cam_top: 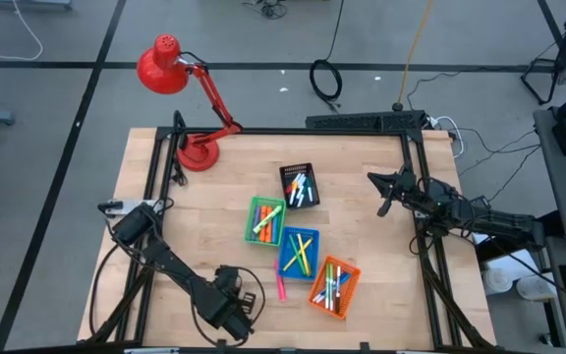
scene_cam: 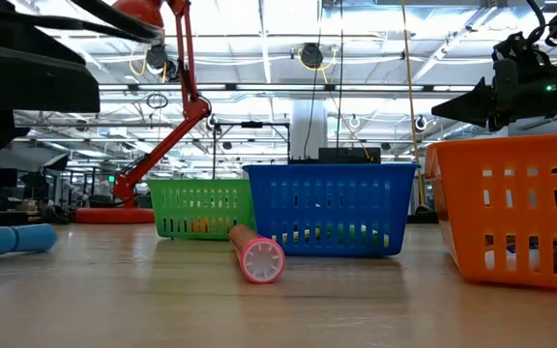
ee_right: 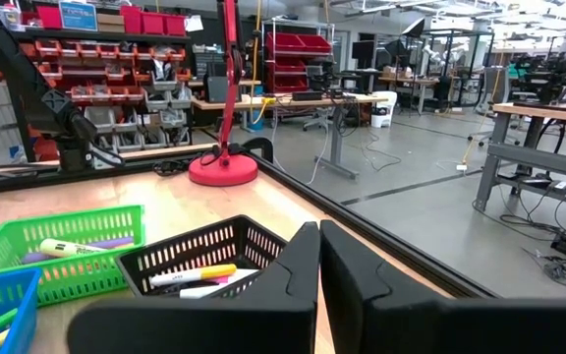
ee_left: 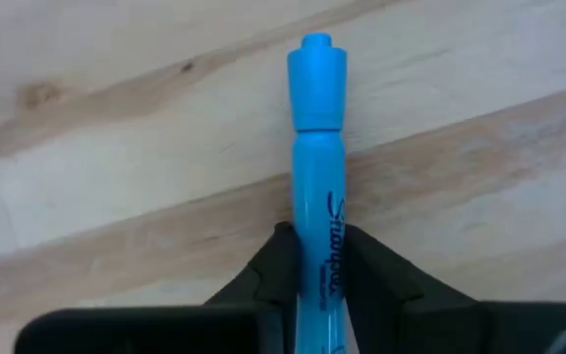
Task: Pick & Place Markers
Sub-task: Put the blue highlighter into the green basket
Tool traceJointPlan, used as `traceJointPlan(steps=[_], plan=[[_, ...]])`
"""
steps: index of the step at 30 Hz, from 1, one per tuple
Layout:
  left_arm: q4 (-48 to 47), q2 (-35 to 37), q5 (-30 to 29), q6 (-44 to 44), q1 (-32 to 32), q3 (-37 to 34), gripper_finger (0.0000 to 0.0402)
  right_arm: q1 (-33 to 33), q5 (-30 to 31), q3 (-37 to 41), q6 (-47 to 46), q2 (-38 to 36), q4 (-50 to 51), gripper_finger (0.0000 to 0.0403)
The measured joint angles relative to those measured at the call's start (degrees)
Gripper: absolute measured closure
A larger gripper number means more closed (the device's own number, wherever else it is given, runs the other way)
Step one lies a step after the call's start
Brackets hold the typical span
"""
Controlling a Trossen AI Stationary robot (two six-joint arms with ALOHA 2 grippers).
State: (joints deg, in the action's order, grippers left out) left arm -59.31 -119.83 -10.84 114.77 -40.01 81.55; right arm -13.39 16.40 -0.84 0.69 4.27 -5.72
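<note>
1. Overhead, you see the left gripper [cam_top: 232,307] low at the near edge of the wooden table [cam_top: 362,265], well apart from the four baskets clustered mid-table: green basket [cam_top: 265,220], black basket [cam_top: 300,185], blue basket [cam_top: 299,253] and orange basket [cam_top: 334,286], each holding markers. A pink marker [cam_top: 281,287] lies loose on the wood just beside the blue basket, and the red lamp [cam_top: 180,84] stands at the far left corner. Your right gripper [cam_top: 386,193] hangs over the table's right side, away from the baskets
2. At table level, you see the pink marker end-on in front of the blue basket, with a blue marker [scene_cam: 8,239] lying at the picture's left edge
3. From the left wrist, you see the two dark fingers [ee_left: 278,265] closed on the blue marker's barrel, one on each side, the marker lying along the wood with its cap pointing away
4. From the right wrist, your fingers [ee_right: 298,265] are pressed together with nothing between them, the black basket in view beside them
</note>
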Motion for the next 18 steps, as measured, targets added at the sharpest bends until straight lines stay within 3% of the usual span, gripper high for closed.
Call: traceJointPlan(steps=[7,16,18], plan=[[-4.1,0.1,-12.6,-7.2,1.8,7.3,0.0343,0.0,0.0,0.0,0.0,0.0,0.0,0.0403],[-11.6,4.3,-23.0,-28.6,8.1,17.4,0.0343,0.0,0.0,0.0,0.0,0.0,0.0,0.0403],[-12.0,5.5,-23.1,-34.8,10.4,18.0,0.0343,0.0,-0.1,0.0,0.0,0.2,0.0,0.0403]])
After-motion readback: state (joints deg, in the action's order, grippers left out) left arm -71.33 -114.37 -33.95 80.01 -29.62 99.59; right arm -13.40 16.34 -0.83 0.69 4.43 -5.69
